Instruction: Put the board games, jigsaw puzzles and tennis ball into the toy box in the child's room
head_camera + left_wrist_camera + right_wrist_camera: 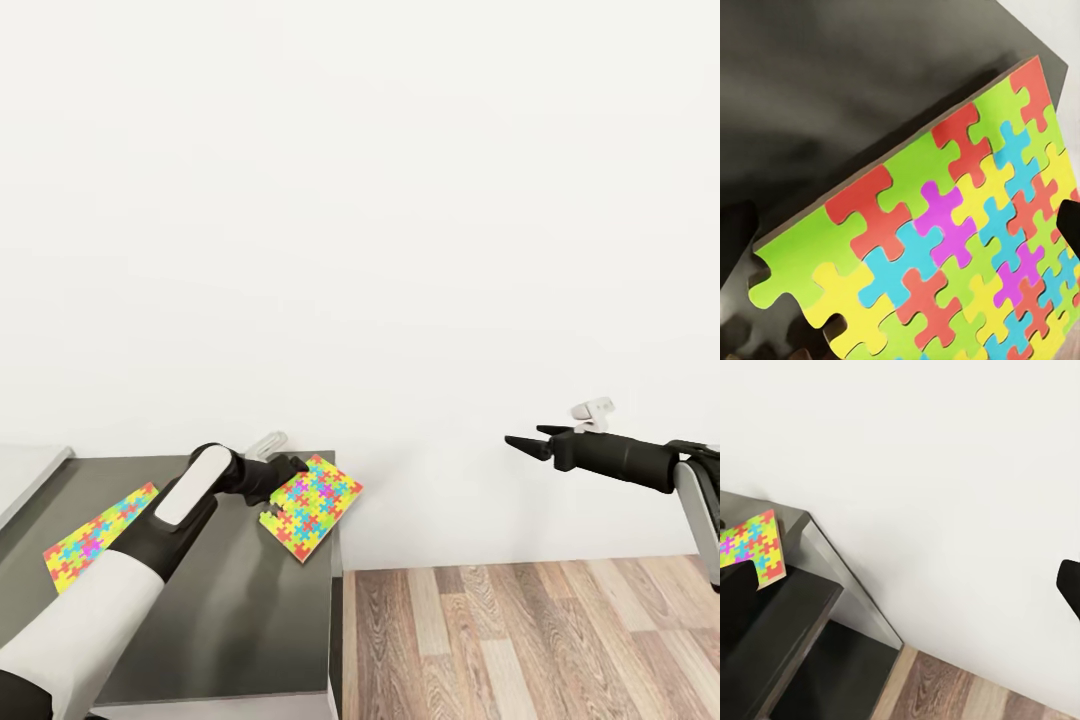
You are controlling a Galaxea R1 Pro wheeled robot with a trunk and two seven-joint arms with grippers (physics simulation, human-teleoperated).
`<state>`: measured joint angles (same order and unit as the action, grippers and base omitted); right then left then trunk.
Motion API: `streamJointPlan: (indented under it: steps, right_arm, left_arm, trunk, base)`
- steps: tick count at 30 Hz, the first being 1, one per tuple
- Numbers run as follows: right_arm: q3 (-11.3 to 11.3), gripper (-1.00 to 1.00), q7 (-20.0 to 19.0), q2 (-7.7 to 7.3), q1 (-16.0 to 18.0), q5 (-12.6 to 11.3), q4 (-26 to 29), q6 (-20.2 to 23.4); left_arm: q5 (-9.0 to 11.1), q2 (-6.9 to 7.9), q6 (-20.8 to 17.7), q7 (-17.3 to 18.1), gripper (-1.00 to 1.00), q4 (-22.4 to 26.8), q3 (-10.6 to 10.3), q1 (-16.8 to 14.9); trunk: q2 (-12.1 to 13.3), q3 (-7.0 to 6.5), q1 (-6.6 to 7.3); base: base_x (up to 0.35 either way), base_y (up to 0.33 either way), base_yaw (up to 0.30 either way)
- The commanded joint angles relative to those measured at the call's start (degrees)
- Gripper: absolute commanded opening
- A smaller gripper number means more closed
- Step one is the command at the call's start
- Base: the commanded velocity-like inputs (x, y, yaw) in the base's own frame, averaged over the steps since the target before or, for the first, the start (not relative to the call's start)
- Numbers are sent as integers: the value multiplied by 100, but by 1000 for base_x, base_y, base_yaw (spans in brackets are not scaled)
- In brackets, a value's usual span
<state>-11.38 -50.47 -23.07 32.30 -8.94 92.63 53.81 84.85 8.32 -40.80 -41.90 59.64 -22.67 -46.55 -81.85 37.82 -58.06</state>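
The dark table (250,610) runs along the wall, and its right edge drops straight to the wooden floor (530,640), so anything pushed past that edge will fall. You have one puzzle (312,506) at the far right corner of the table, right at the edge and not being lifted. The second puzzle (98,534) lies flat near the left edge of the dark top, untouched. A pale tray-like rim (30,478), perhaps the toy box, shows just beyond the table's left edge, so that is likely where you must carry the sheet.

Your left arm reaches forward across the table, elbow bent, and the left hand (283,472) is open above the puzzle, not gripping it. Your right arm is stretched out level over the floor, well apart from the table, its right hand (527,441) empty with fingers apart.
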Motion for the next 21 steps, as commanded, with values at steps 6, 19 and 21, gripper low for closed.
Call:
streamJointPlan:
  steps: [6, 19, 21]
  right_arm:
    - [4, 100, 285, 585, 48, 14, -545, 34]
    - [-9, 100, 1719, 1613, 1016, -41, -4120, -232]
    - [-24, 100, 1217, 1610, 1054, -76, -4412, -30]
  left_arm:
    - [105, 78, 46, -96, 100, 41, 60, 96]
    - [121, 113, -12, -1565, 100, 2933, 744, 1402]
    - [231, -4, -24, -1643, 100, 3037, 745, 1428]
  trunk:
    - [-2, 7, -1]
    - [-2, 7, -1]
    - [-2, 7, -1]
  base:
    - [0, 0, -2]
    - [0, 0, 0]
    - [0, 0, 0]
